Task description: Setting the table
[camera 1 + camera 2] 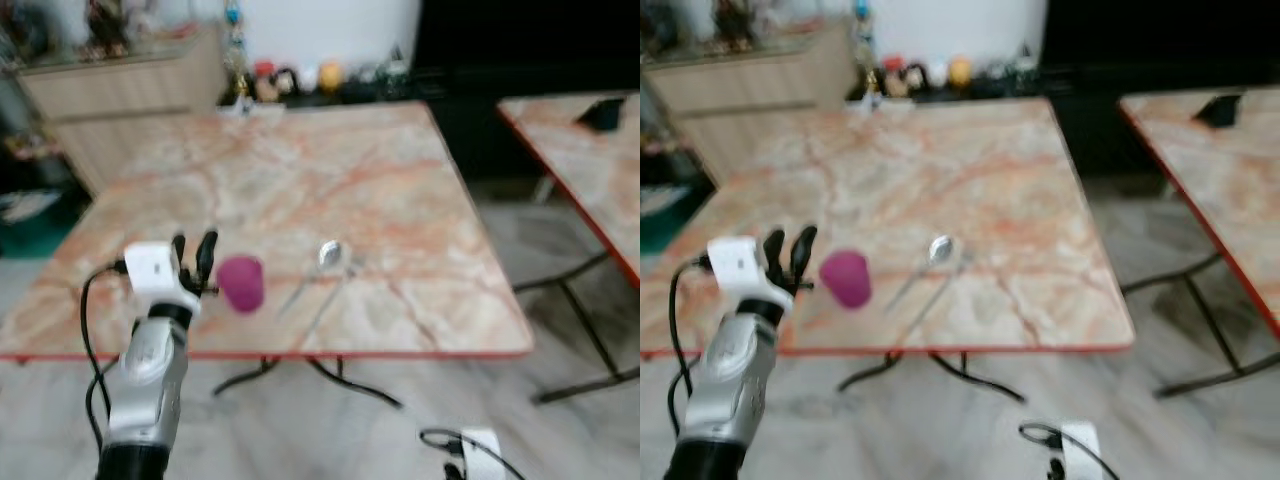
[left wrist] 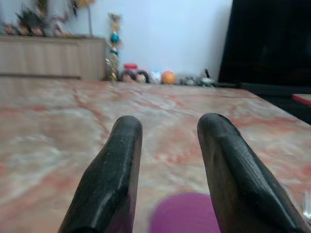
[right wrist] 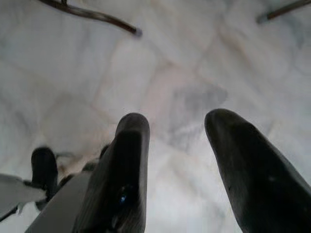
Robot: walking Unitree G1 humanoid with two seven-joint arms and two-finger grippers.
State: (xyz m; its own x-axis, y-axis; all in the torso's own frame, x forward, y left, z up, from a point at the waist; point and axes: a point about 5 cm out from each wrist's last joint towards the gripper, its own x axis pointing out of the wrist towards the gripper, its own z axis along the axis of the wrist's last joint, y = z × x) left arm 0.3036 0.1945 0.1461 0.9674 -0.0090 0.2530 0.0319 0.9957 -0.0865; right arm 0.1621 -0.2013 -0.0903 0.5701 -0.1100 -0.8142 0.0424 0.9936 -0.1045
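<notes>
- Step in hand, by my read: cup placement. Left gripper [image 1: 195, 248] hovered just left of the purple cup [image 1: 241, 283], near the near-left edge of the marble table [image 1: 330, 170].
- Fingers were parted at a moderate gap and held nothing; in the left wrist view the cup's rim [image 2: 183, 213] sat low between the two black fingers [image 2: 111, 179], not visibly touched.
- Cup stood upright on the tabletop. A spoon [image 1: 328, 256] lay just right of it, with what looked like a second utensil [image 1: 322, 310] lying beside it; blur made that one hard to identify.
- Right gripper [image 3: 189, 165] hung idle below table level, pointed at the tiled floor [image 3: 184, 73], fingers apart and empty.
- Next move probably calls for either a clean retreat from the cup without tipping it, or a short advance to close on it; can't tell which.
- Second table [image 1: 590, 160] stood off to the right, with a dark object [image 1: 603, 113] on it.
</notes>
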